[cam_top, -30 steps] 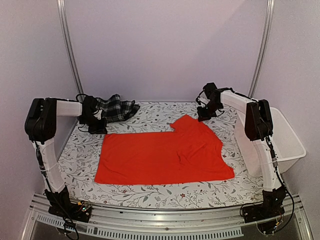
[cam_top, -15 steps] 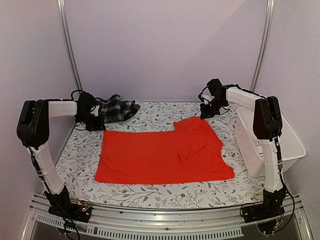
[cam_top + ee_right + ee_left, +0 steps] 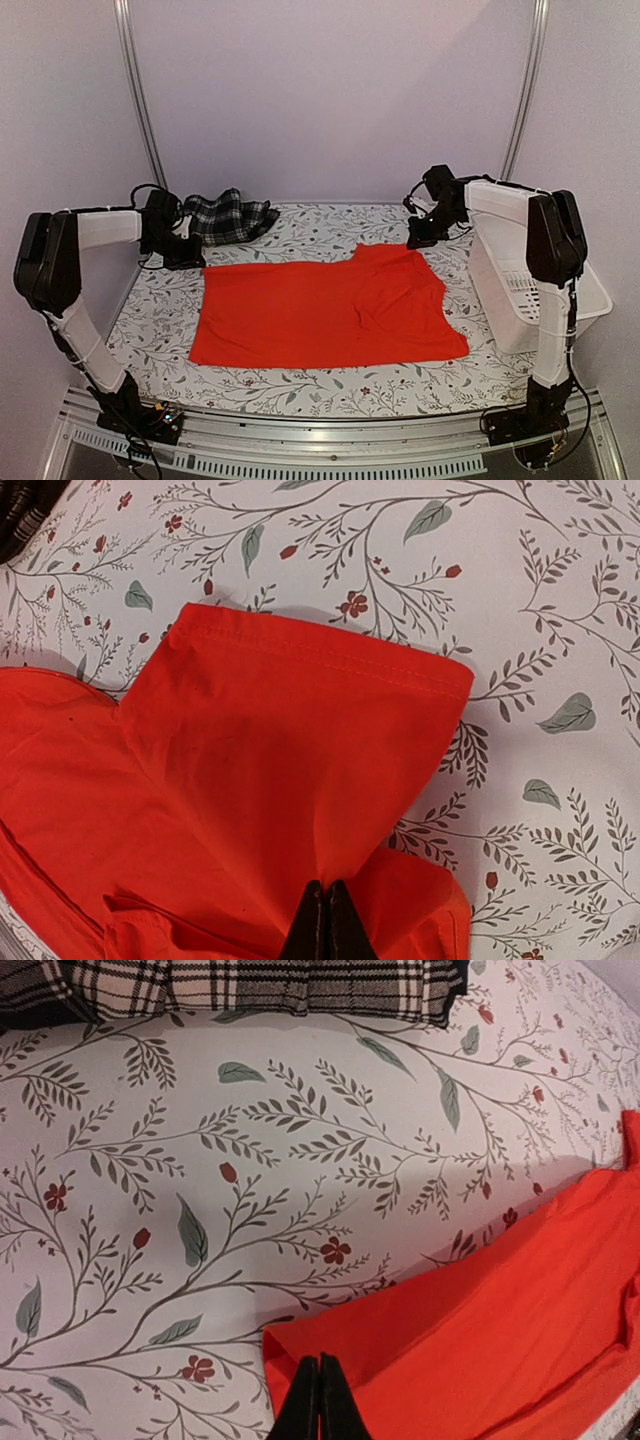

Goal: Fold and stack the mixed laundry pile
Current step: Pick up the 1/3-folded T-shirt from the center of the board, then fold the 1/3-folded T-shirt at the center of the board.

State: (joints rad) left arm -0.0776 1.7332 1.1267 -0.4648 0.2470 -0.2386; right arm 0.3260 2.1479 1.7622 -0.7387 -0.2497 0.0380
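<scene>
The red shirt [image 3: 330, 310] lies spread flat on the floral table cover [image 3: 300, 385]. My left gripper [image 3: 187, 258] is at the shirt's far left corner; in the left wrist view it [image 3: 320, 1362] is shut, tips on the folded-over red corner [image 3: 480, 1330]. My right gripper [image 3: 419, 240] is at the far right sleeve; in the right wrist view it [image 3: 327, 888] is shut on the red cloth [image 3: 280, 730], which puckers up to the tips. The plaid garment [image 3: 228, 215] lies bunched at the back left, just beyond the left gripper, and shows at the top of the left wrist view [image 3: 250, 985].
A white plastic basket [image 3: 580, 295] stands at the right table edge, beside the right arm. Walls close the back and both sides. A metal rail [image 3: 330, 440] runs along the near edge.
Both arms have swung outward and toward the front. The right sleeve has moved right and is held higher. The shirt's far edge looks straighter.
</scene>
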